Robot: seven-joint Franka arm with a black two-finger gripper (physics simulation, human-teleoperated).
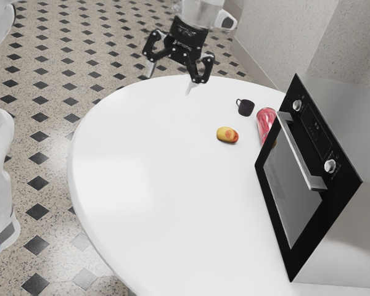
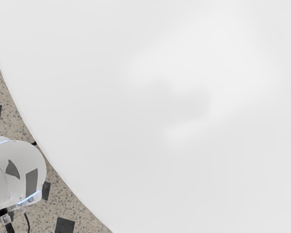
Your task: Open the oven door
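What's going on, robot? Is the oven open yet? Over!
Hand open, empty, away from the oven. Oven door shut. Yellow fruit and red thing near its far end, might get bumped. Over.

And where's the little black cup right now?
In the exterior view, the black cup is on the table's far part, right of centre, between the yellow-and-red fruit and the red bottle, a bit behind both.
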